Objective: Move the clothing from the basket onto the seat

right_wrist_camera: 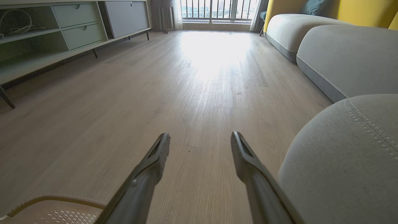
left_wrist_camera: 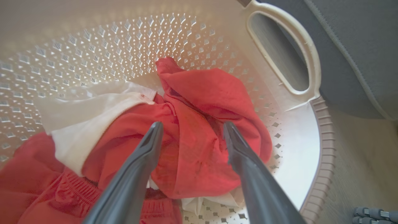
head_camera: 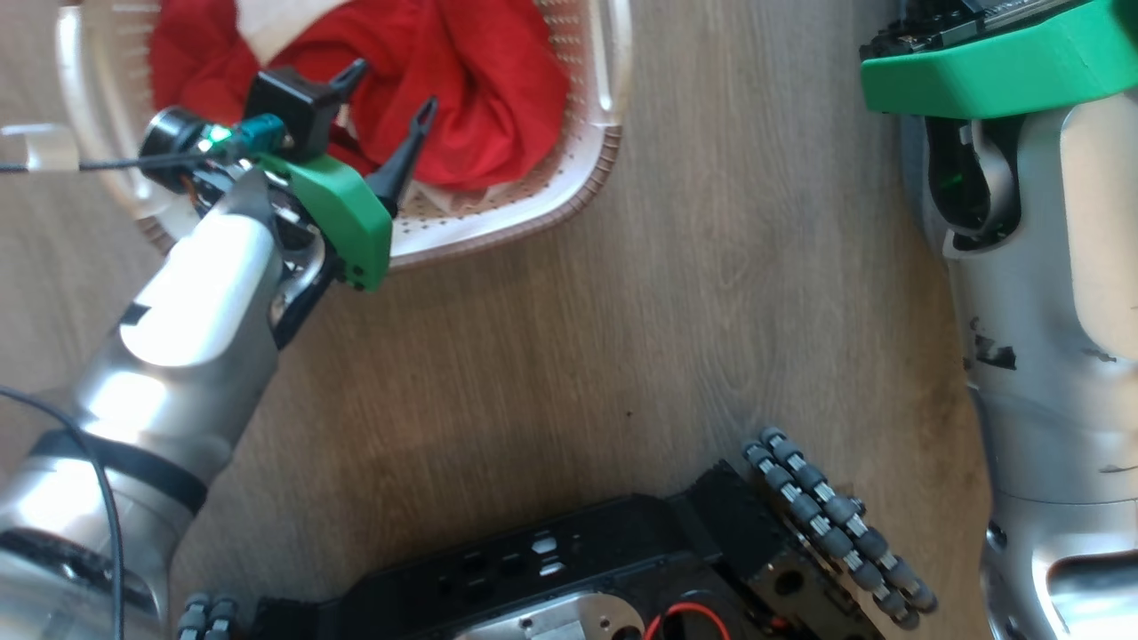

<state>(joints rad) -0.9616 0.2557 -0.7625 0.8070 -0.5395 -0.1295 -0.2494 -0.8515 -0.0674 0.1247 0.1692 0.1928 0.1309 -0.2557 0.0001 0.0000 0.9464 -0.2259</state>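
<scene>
Left gripper hangs wide open and empty close over the clothing, its fingers straddling a raised red fold whose ridge runs roughly along them; whether the tips touch cloth is unclear. The clothing lies heaped inside the basket. This arm is much the nearer, angled down into the basket. The right gripper, also open and empty, points away from the basket. The seat stands just beyond the basket.

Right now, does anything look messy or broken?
Nothing looks broken or spilled. The red clothing is just crumpled in a heap inside the basket, which sits flat on the wooden floor. The left gripper is open over it.
</scene>
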